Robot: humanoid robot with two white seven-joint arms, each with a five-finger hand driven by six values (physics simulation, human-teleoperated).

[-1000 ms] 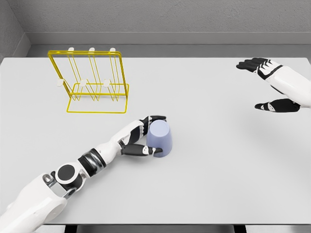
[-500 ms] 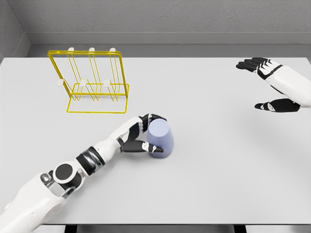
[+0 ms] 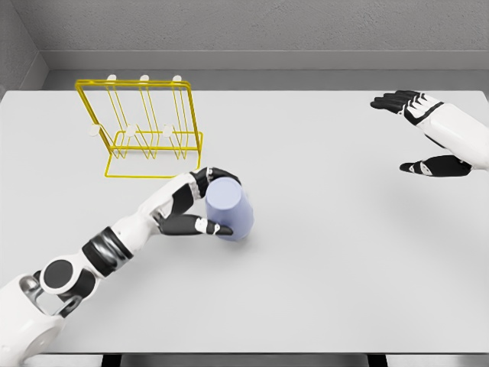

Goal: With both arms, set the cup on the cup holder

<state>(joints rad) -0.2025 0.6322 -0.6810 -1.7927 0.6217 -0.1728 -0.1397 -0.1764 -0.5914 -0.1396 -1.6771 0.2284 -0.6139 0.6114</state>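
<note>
- Fingers (image 3: 200, 178) of my left hand (image 3: 189, 205) are clamped around the lavender cup (image 3: 228, 208), thumb under its lower edge, left of the frame's centre.
- Tilted, the cup sits just below the yellow wire cup holder (image 3: 142, 130) in the upper left.
- My right hand (image 3: 428, 138) hangs over the desk (image 3: 321, 252) at the right edge, fingers spread, holding nothing.

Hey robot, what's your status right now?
Left hand gripping the cup. Right hand open, far right. Path to rack clear.
</note>
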